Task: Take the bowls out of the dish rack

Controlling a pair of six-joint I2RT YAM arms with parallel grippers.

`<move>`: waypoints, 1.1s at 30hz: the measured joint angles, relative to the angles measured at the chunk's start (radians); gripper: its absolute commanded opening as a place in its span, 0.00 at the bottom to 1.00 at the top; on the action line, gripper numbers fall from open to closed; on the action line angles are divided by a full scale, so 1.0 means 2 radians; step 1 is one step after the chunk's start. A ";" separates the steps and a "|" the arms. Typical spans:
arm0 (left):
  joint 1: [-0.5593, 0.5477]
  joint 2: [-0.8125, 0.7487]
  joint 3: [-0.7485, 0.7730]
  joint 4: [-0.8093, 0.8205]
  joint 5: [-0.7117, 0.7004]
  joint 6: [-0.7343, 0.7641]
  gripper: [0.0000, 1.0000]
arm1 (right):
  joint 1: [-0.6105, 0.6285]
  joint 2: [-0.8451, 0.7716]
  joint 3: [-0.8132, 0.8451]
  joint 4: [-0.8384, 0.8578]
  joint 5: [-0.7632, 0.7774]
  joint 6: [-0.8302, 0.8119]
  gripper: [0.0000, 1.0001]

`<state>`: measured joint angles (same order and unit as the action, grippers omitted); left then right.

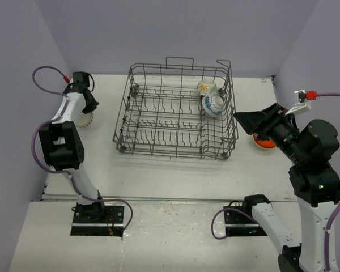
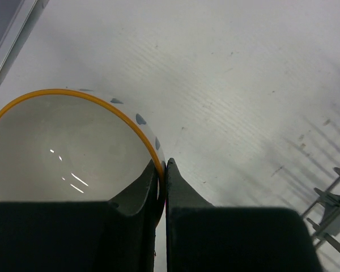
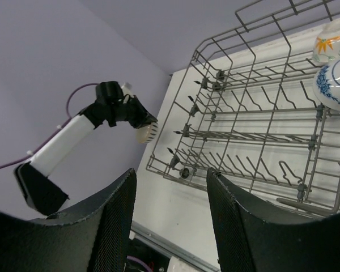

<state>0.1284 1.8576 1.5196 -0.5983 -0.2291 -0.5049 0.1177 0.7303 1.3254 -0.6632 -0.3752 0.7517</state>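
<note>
- My left claw (image 2: 163,164) pinches the thin rim of a glossy orange-rimmed white bowl (image 2: 56,147), left of the dish rack (image 1: 173,152). I judge setting it down and letting go comes next.
- My right claw (image 3: 171,173) gapes empty near the orange bowl (image 1: 264,143) on the matte counter (image 1: 158,170).
- In the wire rack's far right corner, a blue-patterned bowl (image 1: 213,105) and a leaf-patterned bowl (image 1: 206,86) await pick-up.

Robot test cell in a lab, dressed with kitchen props.
Plain lavender walls (image 1: 175,28) are boxing in a white worktop (image 1: 158,170) on three sides. A left arm (image 1: 59,144) and a right arm (image 1: 314,170), both white-and-black machine builds, are standing on black base plates (image 1: 96,218) at the near edge. Purple cables (image 1: 45,68) are looping off them in the open. A grey wire dish rack (image 1: 175,113) is sitting mid-worktop, a household item on a bare test surface.
</note>
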 measured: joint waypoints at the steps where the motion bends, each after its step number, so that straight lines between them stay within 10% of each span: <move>1: 0.000 0.008 0.004 -0.009 -0.006 0.000 0.00 | 0.000 0.001 0.014 -0.012 -0.004 -0.002 0.54; 20: 0.001 0.119 0.061 -0.077 -0.047 -0.004 0.01 | 0.000 0.078 0.076 -0.084 -0.015 -0.032 0.54; 33: 0.001 0.128 0.069 -0.088 -0.057 -0.014 0.43 | 0.000 0.109 0.080 -0.088 -0.018 -0.042 0.54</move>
<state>0.1307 2.1132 1.6577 -0.7750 -0.3428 -0.5339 0.1177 0.9485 1.4864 -0.8387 -0.4110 0.6685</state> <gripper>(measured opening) 0.361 0.538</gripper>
